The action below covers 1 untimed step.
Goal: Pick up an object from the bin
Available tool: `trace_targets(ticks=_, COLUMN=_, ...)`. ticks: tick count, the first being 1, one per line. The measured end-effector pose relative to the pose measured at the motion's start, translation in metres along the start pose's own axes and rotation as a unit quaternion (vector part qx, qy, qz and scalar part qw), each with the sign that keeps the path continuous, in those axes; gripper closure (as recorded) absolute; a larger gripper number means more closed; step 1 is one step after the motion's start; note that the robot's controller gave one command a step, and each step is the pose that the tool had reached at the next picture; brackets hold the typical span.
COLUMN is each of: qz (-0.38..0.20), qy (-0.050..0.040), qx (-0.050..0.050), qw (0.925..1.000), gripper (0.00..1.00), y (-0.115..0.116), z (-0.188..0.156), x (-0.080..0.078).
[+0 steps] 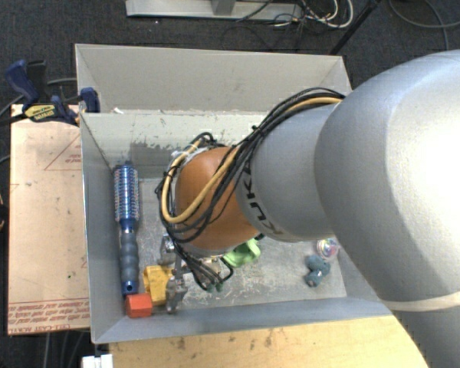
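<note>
My claw point(176, 282) is lowered just beside the yellow block point(156, 279), probably placed for a pick. I cannot tell its opening or load.

The hand point(176, 286) sits low in the grey metal bin point(215, 83), just beside a yellow plastic block point(155, 277); a blue ribbed hairbrush point(126, 205) lies along the left wall.

I log, around the gripper point(176, 282): yellow block point(156, 279) just beside it, away from the arm; orange-red block point(139, 305) beyond that, in the bin point(215, 317) corner; blue hairbrush point(126, 219) along the wall there; green thing point(245, 253) close on the arm side. Bare floor runs from there to a small grey figure point(315, 271).
</note>
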State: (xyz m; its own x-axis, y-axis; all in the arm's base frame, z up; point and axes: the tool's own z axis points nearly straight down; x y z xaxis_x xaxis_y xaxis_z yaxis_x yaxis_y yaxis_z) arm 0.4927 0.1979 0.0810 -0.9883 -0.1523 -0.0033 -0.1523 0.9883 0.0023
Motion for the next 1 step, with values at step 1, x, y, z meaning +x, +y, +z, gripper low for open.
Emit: trace_targets(ticks=1, qz=-0.077, qy=-0.0039, qx=0.0, qw=0.997, gripper=1.0, y=0.0119, z=-0.2025, x=-0.0054)
